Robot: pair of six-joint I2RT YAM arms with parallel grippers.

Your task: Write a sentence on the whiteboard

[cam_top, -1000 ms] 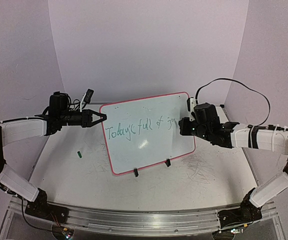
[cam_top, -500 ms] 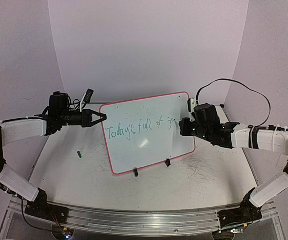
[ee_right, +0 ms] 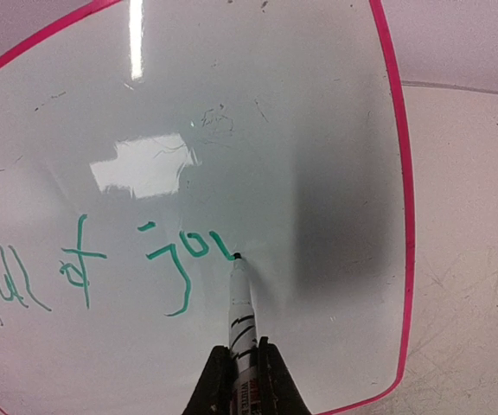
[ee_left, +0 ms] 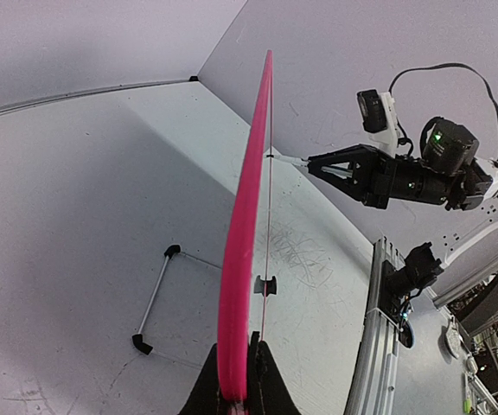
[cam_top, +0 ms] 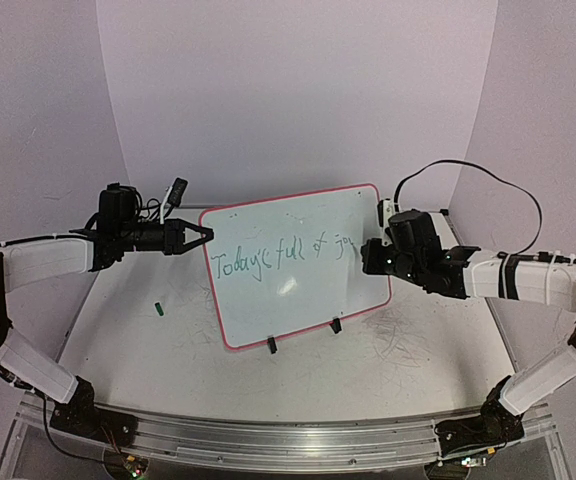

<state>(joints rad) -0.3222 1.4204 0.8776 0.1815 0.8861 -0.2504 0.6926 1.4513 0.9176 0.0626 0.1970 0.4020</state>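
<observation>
The whiteboard [cam_top: 303, 300] is standing tilted at the centre of the table [cam_top: 158, 345], with the left gripper [cam_top: 206, 236] clamping its left edge. The right gripper [ee_right: 243, 363] is gripping a marker pen [ee_right: 241, 303], pressing its tip against the green sentence [cam_top: 268, 256] at its right end.

One camera sits up high behind the left arm [cam_top: 48, 260] and the right arm [cam_top: 513, 277] and looks down and forward over the whole table [cam_top: 168, 350]. It is far off, so it sees both arms and the front of the whiteboard [cam_top: 298, 290] standing in the middle.

The left wrist camera is right at the board's left edge. It looks along the board from the side, across the table, to the right arm on the far side.

The right wrist camera is close to the board's white face and looks at it over the pen [ee_right: 241, 303]. All three views share the whiteboard
</observation>
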